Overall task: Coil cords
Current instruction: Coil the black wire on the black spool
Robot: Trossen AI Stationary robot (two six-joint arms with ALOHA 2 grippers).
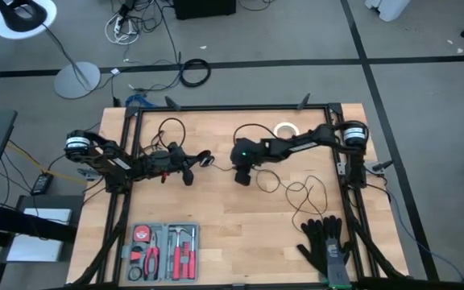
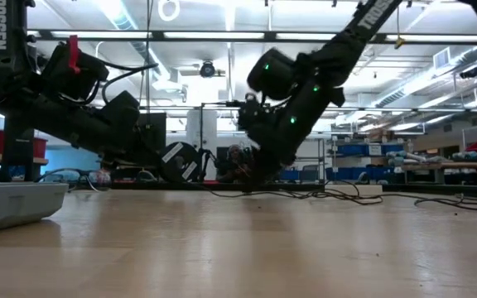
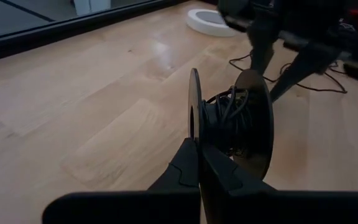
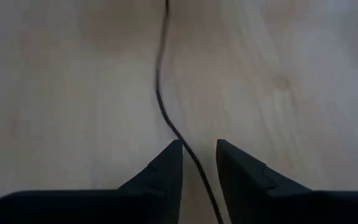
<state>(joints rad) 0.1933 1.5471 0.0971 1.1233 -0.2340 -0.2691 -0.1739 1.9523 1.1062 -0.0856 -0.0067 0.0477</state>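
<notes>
The left gripper [image 3: 199, 163] is pinching the thin rim of a small round black spool [image 3: 229, 124], holding it on edge above the pale wooden table [image 1: 216, 209], probably so cord can wind on. The right gripper [image 4: 199, 163] is pointing down at the tabletop, its 2 dark fingers slightly apart either side of the thin black cord [image 4: 161, 93], not clamping it. Loose loops are trailing across the boards beside a white tape ring [image 1: 283, 128].

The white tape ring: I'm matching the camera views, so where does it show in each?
High view: white tape ring, at the table's far edge.
Low view: cannot tell.
Left wrist view: near the top edge.
Right wrist view: not in it.
Shared landmark: the thin black cord.
</notes>
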